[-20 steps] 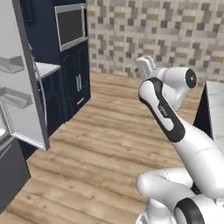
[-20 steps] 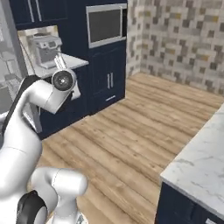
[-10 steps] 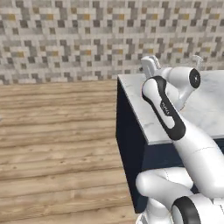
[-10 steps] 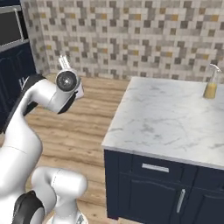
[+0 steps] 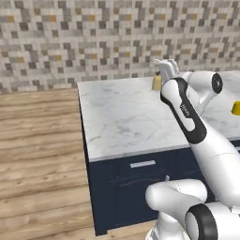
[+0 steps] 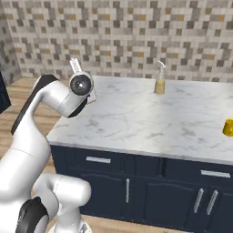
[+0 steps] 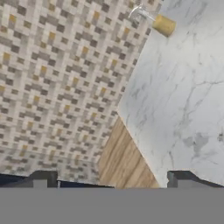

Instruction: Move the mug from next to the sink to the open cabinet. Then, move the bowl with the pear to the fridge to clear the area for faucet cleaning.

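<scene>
Sitting at the right edge of both base views, the mug is a small yellow cup on the white marble counter, well apart from the arm. In the left base view only a slice of it shows, mid-height at the right border; in the right base view it sits a little below mid-height at the same border.

Near the back wall, a clear soap bottle with amber liquid stands upright on the counter, upper middle of the right base view. In the hand view (rolled, so the room looks tipped) the bottle lies in the upper right of the frame.

The gripper is released, its two dark fingertips standing wide apart at the bottom of the hand view with nothing between them. It looks toward the mosaic tile wall and the counter's corner, with a wedge of wooden floor between.

Navy drawers with silver handles run below the counter across the lower part of the right base view.
</scene>
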Controlling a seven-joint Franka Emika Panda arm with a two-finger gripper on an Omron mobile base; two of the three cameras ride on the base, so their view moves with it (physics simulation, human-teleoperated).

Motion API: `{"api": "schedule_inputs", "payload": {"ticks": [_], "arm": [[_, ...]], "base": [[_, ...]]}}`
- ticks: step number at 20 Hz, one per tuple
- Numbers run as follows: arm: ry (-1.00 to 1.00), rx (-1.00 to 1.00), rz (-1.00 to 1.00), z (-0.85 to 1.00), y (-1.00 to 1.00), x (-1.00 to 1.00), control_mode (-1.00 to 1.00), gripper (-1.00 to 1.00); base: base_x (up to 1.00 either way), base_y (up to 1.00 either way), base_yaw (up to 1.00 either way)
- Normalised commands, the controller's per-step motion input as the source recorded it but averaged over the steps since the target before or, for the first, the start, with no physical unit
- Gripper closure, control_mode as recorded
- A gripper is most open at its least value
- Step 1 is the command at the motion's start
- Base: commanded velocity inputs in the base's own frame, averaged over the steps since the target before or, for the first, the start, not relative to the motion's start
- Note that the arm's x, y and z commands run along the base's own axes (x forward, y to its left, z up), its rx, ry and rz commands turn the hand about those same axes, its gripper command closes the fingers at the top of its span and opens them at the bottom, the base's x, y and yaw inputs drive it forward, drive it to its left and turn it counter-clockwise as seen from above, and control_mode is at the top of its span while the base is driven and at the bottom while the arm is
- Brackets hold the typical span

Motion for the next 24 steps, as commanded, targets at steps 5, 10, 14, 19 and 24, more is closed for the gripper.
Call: {"api": "schedule_inputs", "payload": {"ticks": [5,10,14,19,24], "arm": [[0.0,0.0,0.0,0.0,0.0,0.0,1.0,-1.0],[0.0,0.0,0.0,0.0,0.0,0.0,1.0,-1.0],[0.0,0.0,0.0,0.0,0.0,0.0,1.0,-1.0],[0.0,0.0,0.0,0.0,0.0,0.0,1.0,-1.0],[0.01,0.0,0.04,-0.04,-0.05,0.02,-1.0,-1.0]], "base": [[-0.24,-1.0,-0.26],[0.12,-1.0,-0.11],[0.44,-1.0,0.01],[0.61,-1.0,0.11],[0.38,-0.72,0.12]]}}
